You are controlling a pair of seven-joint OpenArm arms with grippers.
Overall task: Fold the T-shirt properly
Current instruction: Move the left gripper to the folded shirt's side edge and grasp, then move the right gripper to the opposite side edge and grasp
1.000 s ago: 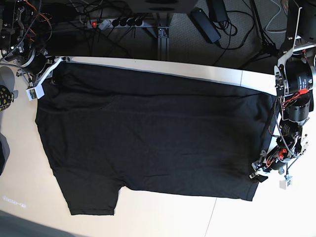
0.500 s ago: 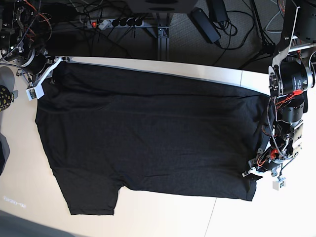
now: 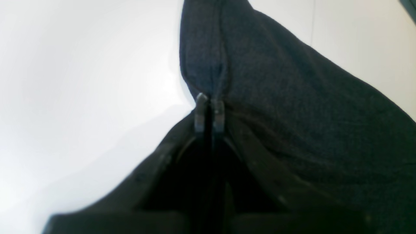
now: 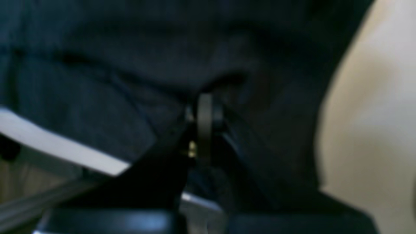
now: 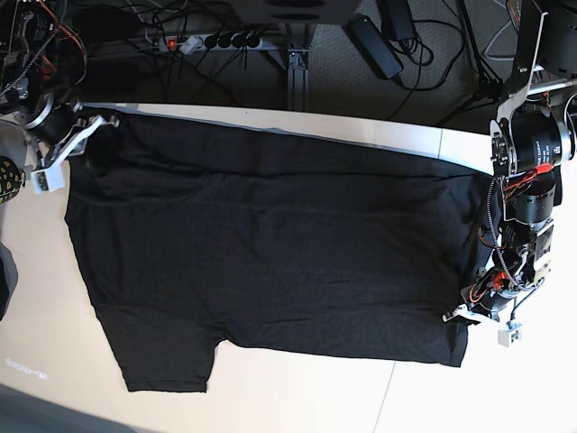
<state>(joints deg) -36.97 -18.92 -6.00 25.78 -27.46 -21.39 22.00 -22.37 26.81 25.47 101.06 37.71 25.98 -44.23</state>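
The black T-shirt (image 5: 270,253) lies spread flat across the table (image 5: 297,397), plain side up, one sleeve toward the front left. At its front right corner my left gripper (image 5: 458,315) is shut on the hem. The left wrist view shows the left gripper (image 3: 209,110) with fingertips pressed together and T-shirt (image 3: 308,130) fabric bunched around them. My right gripper (image 5: 90,131) sits at the far left corner. In the blurred right wrist view the right gripper (image 4: 204,117) is shut on T-shirt (image 4: 97,65) cloth there.
Behind the table's far edge (image 5: 361,126) hang a power strip (image 5: 212,41), cables and a black adapter (image 5: 374,45). A dark object (image 5: 4,275) and a spotted round thing (image 5: 7,176) sit at the left border. Bare tabletop (image 3: 81,81) lies beside the hem.
My left gripper moved in over the shirt's front right corner and closed on it. The right arm shifted slightly left, drawing the far left corner with it.
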